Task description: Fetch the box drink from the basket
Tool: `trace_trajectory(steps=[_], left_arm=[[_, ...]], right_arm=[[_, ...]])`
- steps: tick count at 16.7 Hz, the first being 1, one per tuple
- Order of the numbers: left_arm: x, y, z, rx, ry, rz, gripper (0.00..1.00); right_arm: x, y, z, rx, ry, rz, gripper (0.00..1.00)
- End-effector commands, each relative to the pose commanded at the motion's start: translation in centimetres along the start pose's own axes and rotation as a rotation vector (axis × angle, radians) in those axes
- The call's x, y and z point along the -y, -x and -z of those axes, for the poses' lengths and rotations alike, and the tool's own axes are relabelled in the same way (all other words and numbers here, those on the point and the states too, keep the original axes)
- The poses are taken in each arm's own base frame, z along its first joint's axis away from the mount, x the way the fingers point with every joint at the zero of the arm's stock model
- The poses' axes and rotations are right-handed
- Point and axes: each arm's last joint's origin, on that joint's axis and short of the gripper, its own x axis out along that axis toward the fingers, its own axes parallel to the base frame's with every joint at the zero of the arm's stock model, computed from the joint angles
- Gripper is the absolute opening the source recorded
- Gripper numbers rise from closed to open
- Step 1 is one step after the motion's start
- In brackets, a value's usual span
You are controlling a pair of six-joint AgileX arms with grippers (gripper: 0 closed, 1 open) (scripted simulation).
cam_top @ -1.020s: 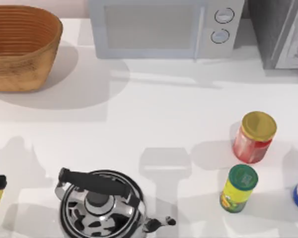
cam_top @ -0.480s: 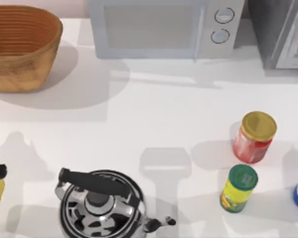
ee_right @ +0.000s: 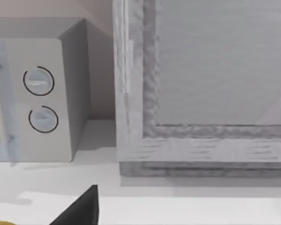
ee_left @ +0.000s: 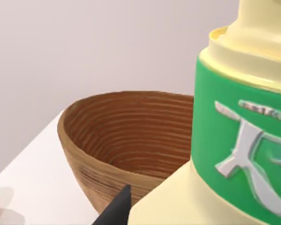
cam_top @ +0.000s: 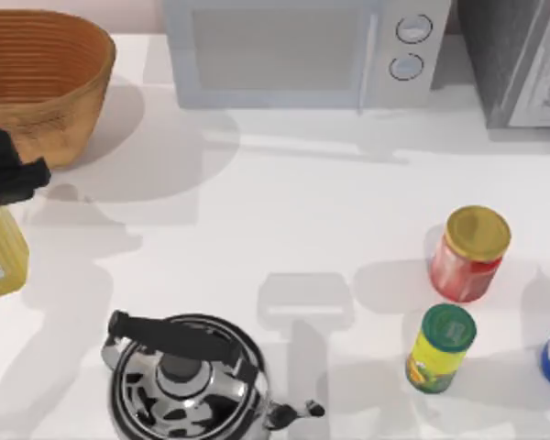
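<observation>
At the table's left edge, the left gripper [cam_top: 7, 172] has its black fingers closed on the pale yellow boxy drink carton with green collar [cam_top: 0, 258], which hangs below the fingers. The large tan-brown woven wicker basket [cam_top: 38, 82] lies just behind the fingers.

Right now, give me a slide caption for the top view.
Left end effector holds the box drink at the table's left edge, in front of the basket.

You looked down at a slant from overhead; your left wrist camera, close in, shared the basket [cam_top: 37, 82] [ee_left: 126, 140].
</observation>
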Motion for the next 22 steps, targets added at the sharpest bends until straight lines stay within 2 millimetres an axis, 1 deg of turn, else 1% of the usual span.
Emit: trace_trajectory(steps=[3,5,6,8,10,12,13,15,17,22], left_arm=[[5.2,-1.9,-1.8,0.011,0.004,-0.087,0.00],[9.4,-2.8,-2.1,0.025,0.006,-0.144,0.00],[11.6,-3.0,-1.9,0.034,0.006,-0.171,0.00],[16.0,-3.0,-0.9,0.051,0.004,-0.223,0.00],[20.0,-2.5,0.8,0.070,-0.002,-0.268,0.00],[23.3,-1.6,2.8,0.090,-0.009,-0.305,0.00],[24.6,-1.1,3.8,0.100,-0.012,-0.321,0.00],[26.7,-0.2,5.6,0.116,-0.020,-0.344,0.00],[27.8,0.5,6.8,0.127,-0.026,-0.358,0.00],[28.1,0.6,7.0,0.130,-0.027,-0.361,0.00]], right_arm=[[0.0,0.0,0.0,0.000,0.000,0.000,1.00],[0.0,0.0,0.0,0.000,0.000,0.000,1.00],[0.0,0.0,0.0,0.000,0.000,0.000,1.00],[0.0,0.0,0.0,0.000,0.000,0.000,1.00],[0.0,0.0,0.0,0.000,0.000,0.000,1.00],[0.0,0.0,0.0,0.000,0.000,0.000,1.00],[0.0,0.0,0.0,0.000,0.000,0.000,1.00],[0.0,0.0,0.0,0.000,0.000,0.000,1.00],[0.0,0.0,0.0,0.000,0.000,0.000,1.00],[0.0,0.0,0.0,0.000,0.000,0.000,1.00]])
